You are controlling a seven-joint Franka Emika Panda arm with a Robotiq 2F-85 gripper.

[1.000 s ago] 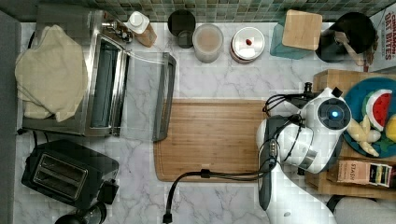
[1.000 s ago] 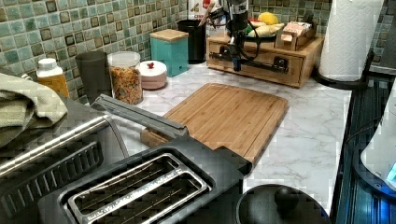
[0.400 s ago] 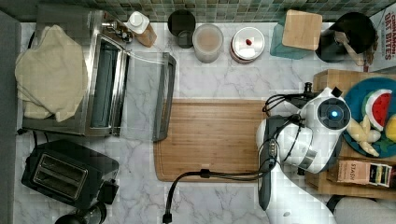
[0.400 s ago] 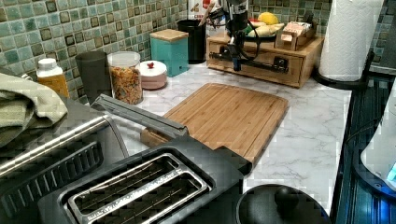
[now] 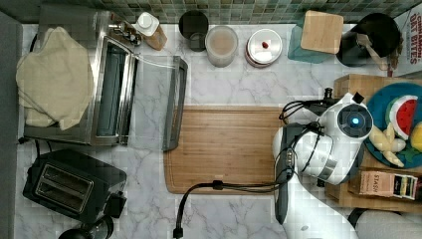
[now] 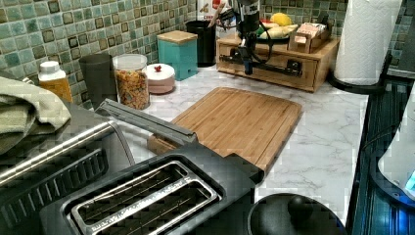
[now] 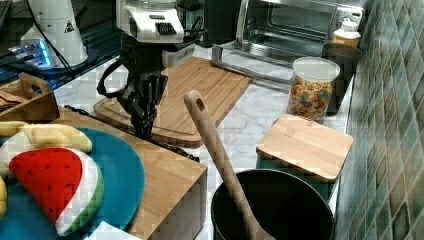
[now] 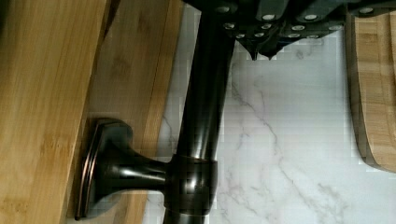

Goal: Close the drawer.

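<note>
The drawer (image 6: 304, 77) is the front of a light-wood box (image 7: 167, 172) and carries a long dark bar handle (image 8: 205, 107). In the left view its front looks about flush with the box. My gripper (image 8: 262, 52) hangs fingers-down just in front of the drawer, beside the handle bar, above the marble counter. The fingertips meet with nothing between them. The left view has the gripper (image 6: 247, 68) at the handle's left end, and the right view has the gripper (image 7: 142, 125) at the box's edge. In the top view the arm (image 5: 343, 129) covers the drawer.
A cutting board (image 5: 224, 149) lies just behind the gripper. A blue plate (image 5: 393, 94) of toy fruit sits on the box. A toaster oven (image 5: 119, 94) with its door down, a toaster (image 5: 69, 184), jars, a teal canister (image 5: 318, 35) and a paper towel roll (image 6: 364, 44) ring the counter.
</note>
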